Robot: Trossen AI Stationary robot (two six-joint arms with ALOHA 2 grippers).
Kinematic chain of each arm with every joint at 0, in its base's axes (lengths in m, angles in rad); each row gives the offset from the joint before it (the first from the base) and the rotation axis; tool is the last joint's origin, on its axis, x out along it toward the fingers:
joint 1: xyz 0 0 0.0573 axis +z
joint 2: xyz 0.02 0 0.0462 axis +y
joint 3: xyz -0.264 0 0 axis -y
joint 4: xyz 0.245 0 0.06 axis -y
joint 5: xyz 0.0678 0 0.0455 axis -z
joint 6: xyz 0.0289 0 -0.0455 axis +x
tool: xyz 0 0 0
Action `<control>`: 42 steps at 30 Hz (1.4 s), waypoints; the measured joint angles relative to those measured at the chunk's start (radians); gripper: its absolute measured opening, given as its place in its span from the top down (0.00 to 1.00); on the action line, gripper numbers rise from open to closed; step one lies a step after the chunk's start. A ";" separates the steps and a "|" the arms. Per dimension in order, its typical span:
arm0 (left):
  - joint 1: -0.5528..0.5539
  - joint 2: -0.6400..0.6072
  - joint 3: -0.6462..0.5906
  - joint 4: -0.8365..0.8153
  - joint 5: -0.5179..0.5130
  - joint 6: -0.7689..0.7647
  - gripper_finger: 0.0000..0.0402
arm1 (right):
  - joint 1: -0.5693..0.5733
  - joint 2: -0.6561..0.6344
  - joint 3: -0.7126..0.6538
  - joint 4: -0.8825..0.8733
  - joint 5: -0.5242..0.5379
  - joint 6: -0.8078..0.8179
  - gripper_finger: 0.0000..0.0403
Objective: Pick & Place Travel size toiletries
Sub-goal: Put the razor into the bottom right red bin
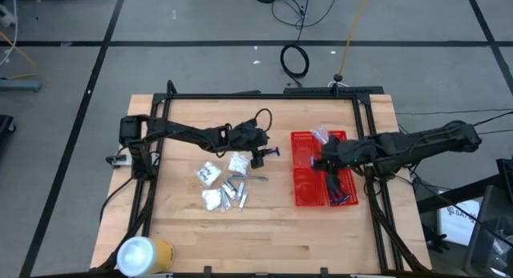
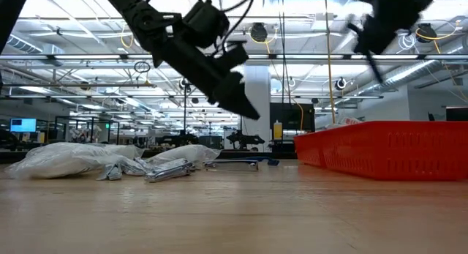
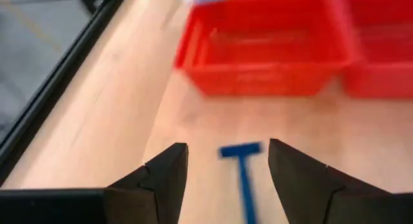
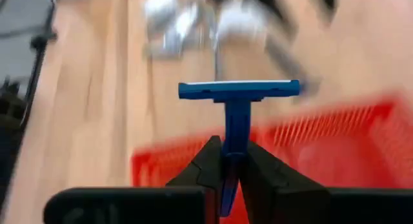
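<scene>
The right claw (image 4: 231,164) is squeezing a blue razor (image 4: 237,98) above the red basket (image 1: 304,178). The left claw (image 3: 227,169) is hanging with its fingers apart over another blue razor (image 3: 242,166) lying on the surface (image 1: 264,230). White packets (image 1: 208,173) and silver tubes (image 1: 234,190) are lying near it.

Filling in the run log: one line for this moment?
left gripper: open above razor | right gripper: shut on blue razor, over red basket

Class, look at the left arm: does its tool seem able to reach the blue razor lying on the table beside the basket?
Probably yes: the left tool is open, its fingers straddle the blue razor, and nothing lies between them.
</scene>
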 joint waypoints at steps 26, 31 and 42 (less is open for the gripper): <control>0.027 0.047 0.000 0.029 -0.015 -0.043 0.47 | 0.212 -0.009 -0.142 -0.366 -0.127 0.617 0.87; 0.027 0.047 0.000 0.029 -0.014 -0.049 0.47 | 0.212 -0.009 -0.146 -0.359 -0.127 0.619 0.84; 0.027 0.047 0.000 0.028 -0.014 -0.061 0.47 | 0.212 -0.009 -0.146 -0.360 -0.127 0.643 0.57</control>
